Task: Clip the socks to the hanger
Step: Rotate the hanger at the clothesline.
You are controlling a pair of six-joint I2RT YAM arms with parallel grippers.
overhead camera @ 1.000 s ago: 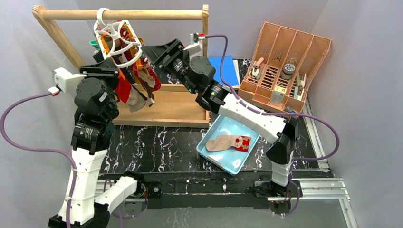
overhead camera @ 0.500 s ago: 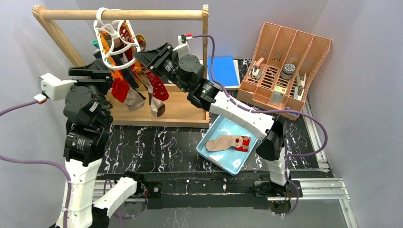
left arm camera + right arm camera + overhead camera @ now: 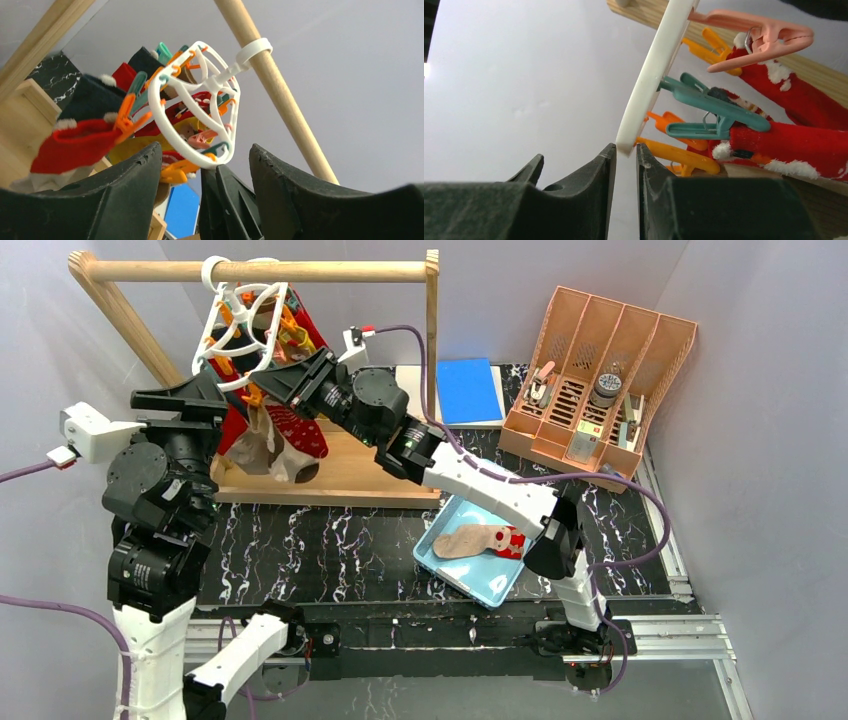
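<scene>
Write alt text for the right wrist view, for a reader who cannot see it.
The right gripper pinches the edge of the white hanger. Right of it, a teal clip grips a red sock with white trim, and a pink clip sits above.

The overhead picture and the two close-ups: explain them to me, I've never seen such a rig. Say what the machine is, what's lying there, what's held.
This is a robot: two arms bolted at the near edge of a table, the left arm and the right arm. The overhead picture comes from a fixed camera above and behind them. Each close-up comes from a wrist camera looking past that arm's tool. A white hanger hooks over a wooden rail, with socks clipped on. The right tool pinches the hanger's rim; the left tool is open and holds nothing. On the table lie a blue tray with one more sock, a pink organizer and a blue pad.
</scene>
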